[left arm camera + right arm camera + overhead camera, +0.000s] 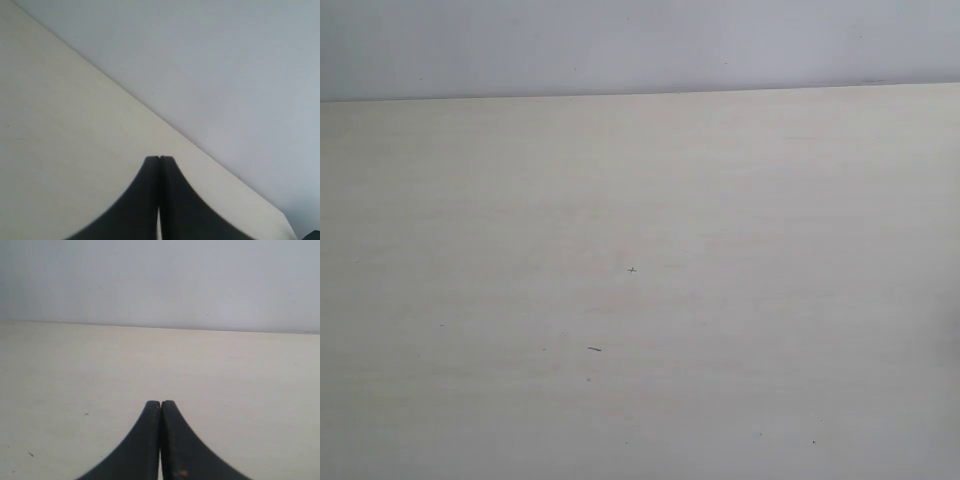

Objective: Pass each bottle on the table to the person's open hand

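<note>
Exterior view first, and it's all counter: a broad, flat, pale beige counter [640,200] with faint wood grain fills the picture from the near side up to its straight far edge, where a plain grey-white wall [640,45] takes over. The surface is matte and evenly lit, with the grain running in soft horizontal streaks. A few marks break it up: a tiny cross-shaped speck [632,269] near the middle, a short dark dash [594,348] a little nearer and to the left, and some pinprick dots scattered toward the near side. Over to the left wrist view, and the left hand [159,158] is pinched fully together, its two black curved fingers [142,205] meeting along a thin seam at the tips, nothing between them. The counter lies below it, its far edge cutting diagonally across the picture, and the wall is behind. Past the counter's end, at the corner of that picture, a sliver of something dark peeks in, too little to identify. Right wrist view now: the right hand [160,402] is the same story, black fingers pressed tip to tip, gripping nothing, with a small orange fleck [182,473] on one finger. Beneath it the beige surface runs out to the wall, the cross-shaped speck and the dash lying off to one side.
</note>
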Robot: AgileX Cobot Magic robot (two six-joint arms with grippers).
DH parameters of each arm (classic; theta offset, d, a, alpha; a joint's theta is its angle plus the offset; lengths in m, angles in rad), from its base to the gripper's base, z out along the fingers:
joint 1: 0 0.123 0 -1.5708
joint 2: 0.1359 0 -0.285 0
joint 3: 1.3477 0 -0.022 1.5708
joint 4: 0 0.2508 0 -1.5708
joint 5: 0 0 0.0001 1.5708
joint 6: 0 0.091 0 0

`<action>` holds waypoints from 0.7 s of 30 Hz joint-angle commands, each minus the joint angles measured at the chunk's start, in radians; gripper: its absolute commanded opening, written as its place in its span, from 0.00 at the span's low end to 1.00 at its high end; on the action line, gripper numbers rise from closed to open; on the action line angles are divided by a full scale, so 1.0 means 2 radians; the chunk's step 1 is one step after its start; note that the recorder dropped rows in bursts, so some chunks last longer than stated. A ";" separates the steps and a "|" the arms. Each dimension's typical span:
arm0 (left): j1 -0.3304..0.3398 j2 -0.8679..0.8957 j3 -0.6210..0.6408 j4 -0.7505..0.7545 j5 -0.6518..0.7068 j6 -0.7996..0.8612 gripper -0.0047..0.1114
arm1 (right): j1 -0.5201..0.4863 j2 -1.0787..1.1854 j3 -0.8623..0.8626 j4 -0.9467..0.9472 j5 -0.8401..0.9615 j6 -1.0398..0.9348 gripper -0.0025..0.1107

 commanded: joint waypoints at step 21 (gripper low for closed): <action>0.019 -0.003 0.001 -0.087 -0.006 0.495 0.04 | -0.002 -0.002 0.003 -0.001 -0.002 -0.003 0.02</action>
